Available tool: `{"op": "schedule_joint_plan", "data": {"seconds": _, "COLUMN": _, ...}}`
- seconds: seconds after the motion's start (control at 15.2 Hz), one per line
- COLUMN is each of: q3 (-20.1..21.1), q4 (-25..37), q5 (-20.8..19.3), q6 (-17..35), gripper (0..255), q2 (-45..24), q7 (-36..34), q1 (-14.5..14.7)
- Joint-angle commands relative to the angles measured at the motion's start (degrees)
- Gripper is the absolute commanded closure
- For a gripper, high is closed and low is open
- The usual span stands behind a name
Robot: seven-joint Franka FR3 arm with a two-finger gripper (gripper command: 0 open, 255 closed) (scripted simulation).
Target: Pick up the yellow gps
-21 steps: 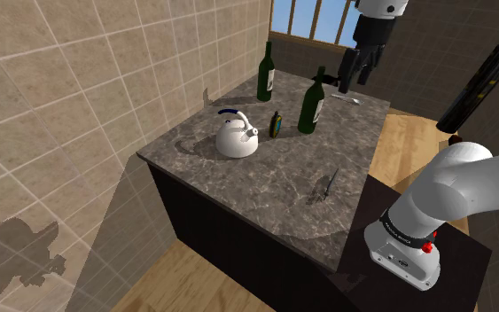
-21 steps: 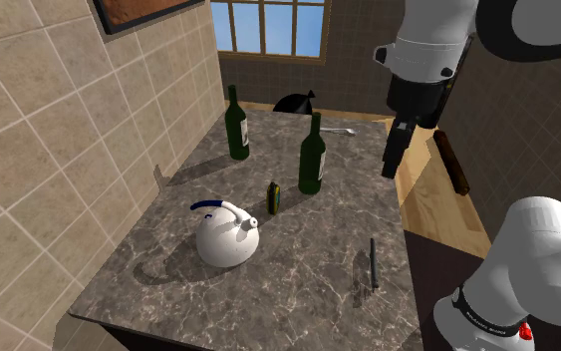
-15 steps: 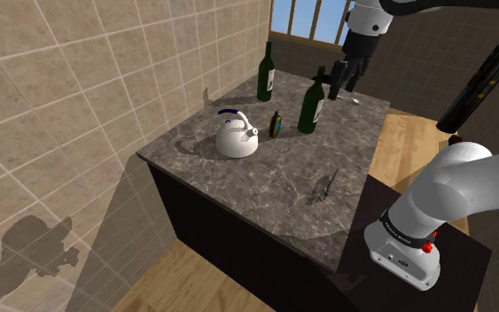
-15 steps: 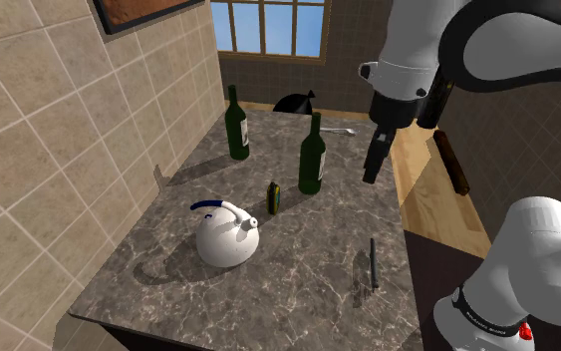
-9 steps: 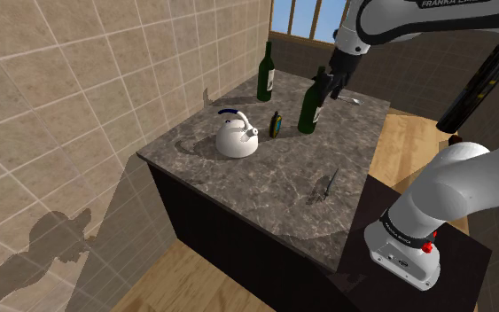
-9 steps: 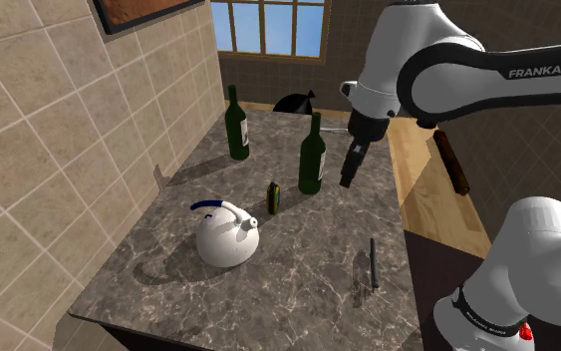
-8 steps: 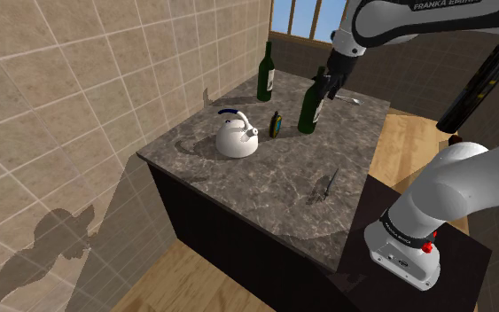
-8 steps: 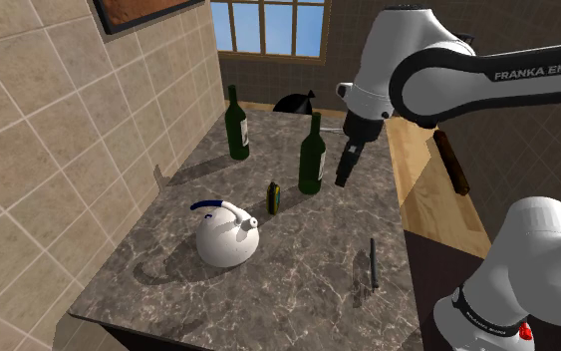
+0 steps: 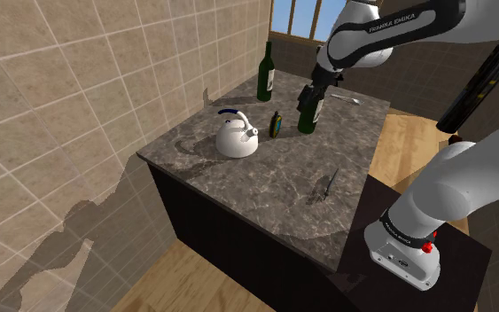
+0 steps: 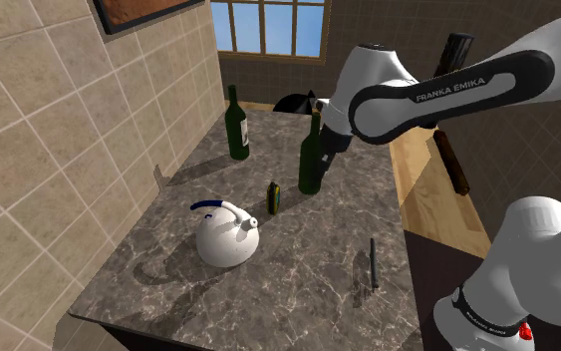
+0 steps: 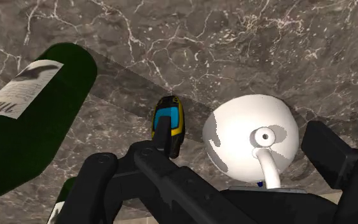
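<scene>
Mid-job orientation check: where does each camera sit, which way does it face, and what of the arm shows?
Shoulder view: beside the stand, looking down across the marble counter toward the window; the arm arcs over to the gripper.
Second exterior view: above the counter end opposite the window, facing it; the arm's base and forearm show.
Wrist view: looks down past open black fingers at the yellow GPS.
All three share the GPS and white kettle.

claw swung in, now beside bottle, nr gps
</scene>
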State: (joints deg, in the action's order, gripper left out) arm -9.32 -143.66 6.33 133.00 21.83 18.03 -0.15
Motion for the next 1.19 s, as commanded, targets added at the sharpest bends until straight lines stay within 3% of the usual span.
{"op": "schedule_joint_plan", "data": {"seconds": 0.0, "q3": -1.4, "q4": 0.75, "q5": 2.1, "q6": 5.18, "gripper": 0, "q2": -4.51, "q7": 3.12, "q1": 0.99}}
{"op": "schedule_joint_plan", "data": {"seconds": 0.2, "q3": -3.58, "q4": 3.2, "q5": 6.81, "q6": 10.99, "gripper": 0, "q2": -11.16, "q7": 8.79, "q1": 2.72}}
{"op": "schedule_joint_plan", "data": {"seconds": 0.46, "q3": -5.5, "q4": 8.18, "q5": 16.37, "q6": 16.68, "gripper": 0, "q2": -20.43, "q7": 18.57, "q1": 4.55}}
{"op": "schedule_joint_plan", "data": {"seconds": 0.79, "q3": -4.09, "q4": 17.04, "q5": 30.31, "q6": 20.2, "gripper": 0, "q2": -32.04, "q7": 31.93, "q1": 3.27}}
{"op": "schedule_joint_plan", "data": {"seconds": 1.12, "q3": -2.41, "q4": 17.66, "q5": 34.47, "q6": 22.32, "gripper": 0, "q2": -35.13, "q7": 35.84, "q1": 2.06}}
